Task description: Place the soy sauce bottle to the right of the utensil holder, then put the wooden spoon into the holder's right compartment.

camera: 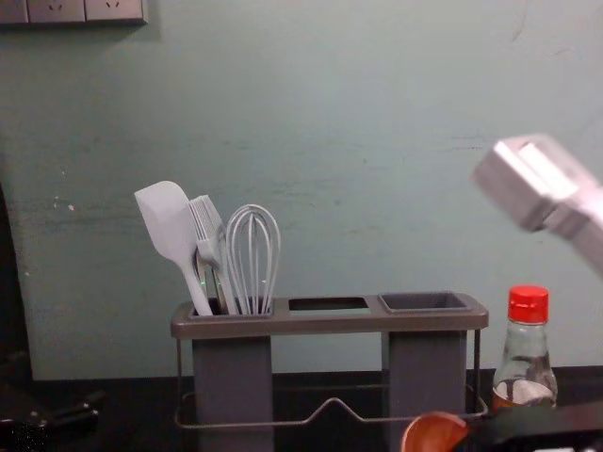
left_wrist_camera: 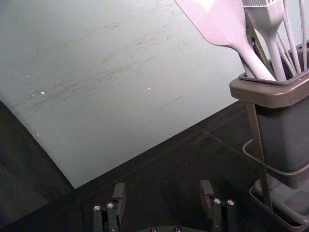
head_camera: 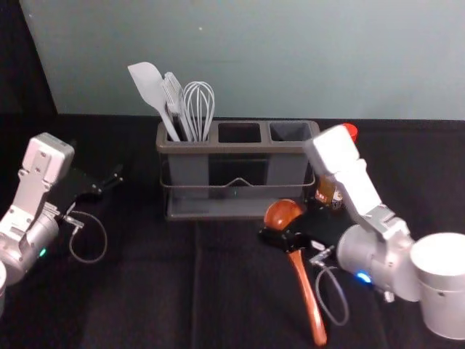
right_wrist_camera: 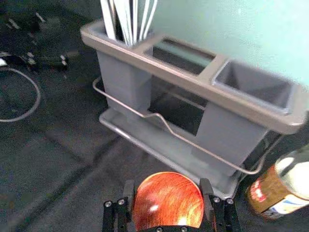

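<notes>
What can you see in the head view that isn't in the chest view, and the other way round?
Head view, not chest view: the spoon's handle and looped cables.

Chest view, not head view: the wall sockets.

Both: the utensil holder with its spatula, brush and whisk; the soy sauce bottle right of it; the spoon's bowl by the right hand; the left hand, off left.

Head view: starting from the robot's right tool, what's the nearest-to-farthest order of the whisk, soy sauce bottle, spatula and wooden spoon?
From the right tool:
1. Wooden spoon: right at the tool.
2. Soy sauce bottle: right of the holder.
3. Whisk: holder's left compartment.
4. Spatula: same compartment, leaning left.
</notes>
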### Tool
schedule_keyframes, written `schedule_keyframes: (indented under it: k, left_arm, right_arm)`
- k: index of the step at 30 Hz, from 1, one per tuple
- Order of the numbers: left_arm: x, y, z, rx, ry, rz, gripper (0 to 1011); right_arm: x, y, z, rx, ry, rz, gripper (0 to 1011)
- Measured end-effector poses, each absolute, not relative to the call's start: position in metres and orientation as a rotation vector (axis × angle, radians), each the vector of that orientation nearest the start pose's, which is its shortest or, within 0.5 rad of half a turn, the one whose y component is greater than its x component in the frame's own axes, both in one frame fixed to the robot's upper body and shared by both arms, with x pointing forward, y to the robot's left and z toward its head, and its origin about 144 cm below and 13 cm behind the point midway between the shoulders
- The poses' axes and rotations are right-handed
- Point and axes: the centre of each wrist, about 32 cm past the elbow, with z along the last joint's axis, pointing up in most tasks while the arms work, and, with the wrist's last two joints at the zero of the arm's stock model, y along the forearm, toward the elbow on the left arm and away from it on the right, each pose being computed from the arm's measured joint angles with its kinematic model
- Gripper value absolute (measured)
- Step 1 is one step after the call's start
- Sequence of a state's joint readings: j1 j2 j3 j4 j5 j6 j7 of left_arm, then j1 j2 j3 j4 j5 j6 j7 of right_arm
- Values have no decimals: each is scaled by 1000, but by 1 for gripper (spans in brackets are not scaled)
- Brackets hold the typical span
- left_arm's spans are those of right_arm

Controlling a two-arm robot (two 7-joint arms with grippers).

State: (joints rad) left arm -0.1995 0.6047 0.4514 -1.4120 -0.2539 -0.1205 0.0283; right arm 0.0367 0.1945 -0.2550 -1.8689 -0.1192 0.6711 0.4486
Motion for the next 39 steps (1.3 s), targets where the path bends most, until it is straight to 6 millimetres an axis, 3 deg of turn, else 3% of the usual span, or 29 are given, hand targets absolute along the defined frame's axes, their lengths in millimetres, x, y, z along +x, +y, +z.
schedule_keyframes:
  k: [19, 30, 39]
  left_arm:
    - [489, 310, 1140, 304, -285, 1248, 1005]
    - [489, 310, 1140, 304, -285, 1248, 1005]
    - [489, 310, 1140, 304, -285, 1248, 1005]
  right_arm:
    - [415, -230, 1252, -325, -120, -1013, 837]
    - [412, -233, 1262, -270, -216, -1025, 836]
    - [421, -233, 1267, -167, -328, -1016, 836]
